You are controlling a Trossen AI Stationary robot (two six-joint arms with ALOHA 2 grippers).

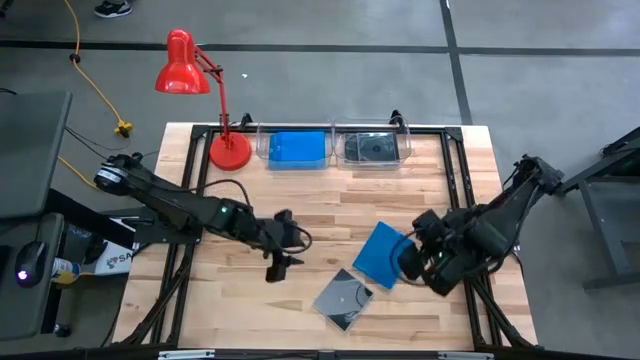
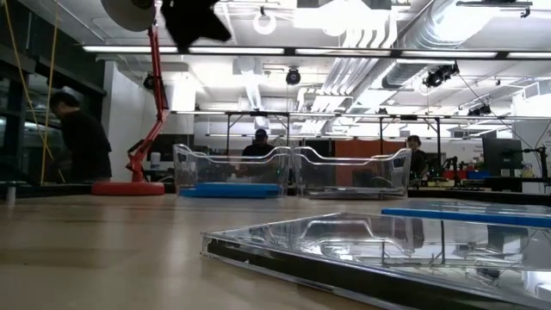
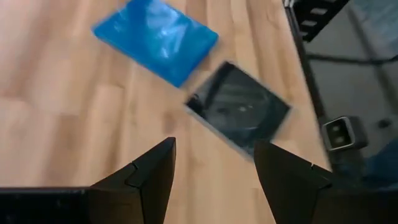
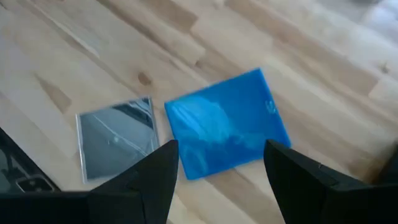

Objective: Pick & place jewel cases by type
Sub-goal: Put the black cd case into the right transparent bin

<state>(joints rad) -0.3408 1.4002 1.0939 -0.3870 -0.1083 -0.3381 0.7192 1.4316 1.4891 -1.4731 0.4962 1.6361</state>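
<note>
Two jewel cases lie flat on the wooden table: a bright blue one (image 1: 381, 253) (image 4: 227, 131) (image 3: 155, 38) and, nearer the front edge, a smoky dark one (image 1: 344, 298) (image 3: 239, 107) (image 4: 117, 138). My left gripper (image 1: 279, 265) (image 3: 214, 168) hovers open left of the dark case, with nothing between its fingers. My right gripper (image 1: 412, 255) (image 4: 221, 171) stands open above the blue case's right edge, empty as well. At the back, more blue cases fill the left clear bin (image 1: 296, 148) and dark ones the right bin (image 1: 372, 148).
A red desk lamp (image 1: 228, 150) stands at the table's back left, beside the bins. Bare wood lies between the bins and the two loose cases. In the low view the dark case (image 2: 387, 250) fills the foreground; people stand in the room behind.
</note>
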